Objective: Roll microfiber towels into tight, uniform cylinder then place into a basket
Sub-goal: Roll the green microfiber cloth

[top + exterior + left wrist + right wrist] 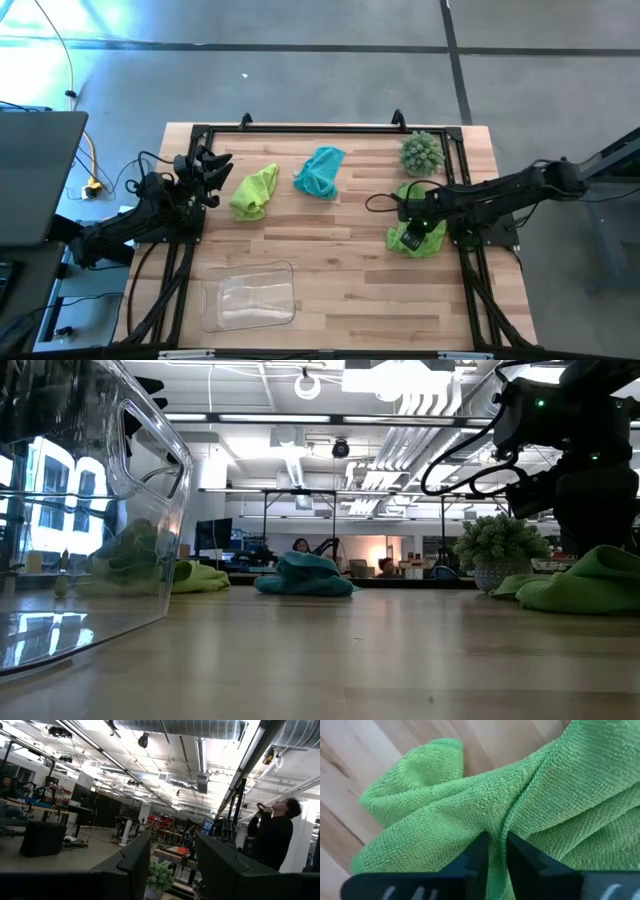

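Three microfiber towels lie crumpled on the wooden table: a lime green one [255, 192] at the left, a teal one [320, 172] at the far middle, and a second lime green one [418, 242] at the right. My right gripper [415, 222] stands over the right lime towel [445, 820], part open. My left gripper [207, 172] is open and empty at the table's left edge, beside the left lime towel; its wrist view looks out into the room between its fingers [172, 850]. The clear plastic basket [250, 295] stands empty at the near left. My right gripper has its two fingers a little apart at the right lime towel [496, 822], next to a hemmed edge [520, 795]. The fingers come from above, pointing down. The towel lies bunched on the table [590, 588] around the fingers.
A spiky grey-green plant ball [421, 153] stands at the far right, just beyond the right towel. A black frame [320, 128] runs along the table's far edge and sides. The bare wood between the basket and the right towel [350, 270] is free room. People show in the room behind.
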Available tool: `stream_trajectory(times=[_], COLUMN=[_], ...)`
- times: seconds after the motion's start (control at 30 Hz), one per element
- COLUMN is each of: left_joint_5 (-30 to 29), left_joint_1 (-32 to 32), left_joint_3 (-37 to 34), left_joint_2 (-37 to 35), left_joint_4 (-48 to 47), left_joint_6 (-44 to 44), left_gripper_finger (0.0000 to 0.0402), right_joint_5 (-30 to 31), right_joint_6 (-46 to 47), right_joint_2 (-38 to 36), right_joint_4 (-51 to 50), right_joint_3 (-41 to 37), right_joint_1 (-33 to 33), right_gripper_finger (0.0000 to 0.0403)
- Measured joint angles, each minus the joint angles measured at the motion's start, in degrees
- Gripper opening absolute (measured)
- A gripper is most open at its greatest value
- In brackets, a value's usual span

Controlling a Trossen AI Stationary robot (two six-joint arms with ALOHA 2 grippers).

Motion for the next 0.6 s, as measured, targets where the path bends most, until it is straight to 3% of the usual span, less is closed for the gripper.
stream_trajectory(times=[0.23, 0.33, 0.6], left_joint_5=[0.02, 0.02, 0.01], left_joint_1=[0.00, 0.00, 0.00], left_joint_3=[-0.01, 0.00, -0.01], left_joint_2=[0.01, 0.01, 0.02], left_joint_4=[0.01, 0.02, 0.02], left_joint_6=[0.00, 0.00, 0.00], left_gripper_finger=[0.0144, 0.0144, 0.0144], right_joint_5=[-2.53, -6.48, -7.10], right_joint_6=[3.94, 3.65, 0.01], right_joint_2=[0.00, 0.00, 0.00], right_joint_4=[-4.10, -8.81, -13.19], right_joint_3=[0.23, 2.03, 4.83], right_joint_1=[-4.01, -5.95, -8.17], right_gripper_finger=[0.0092, 0.0094, 0.0094])
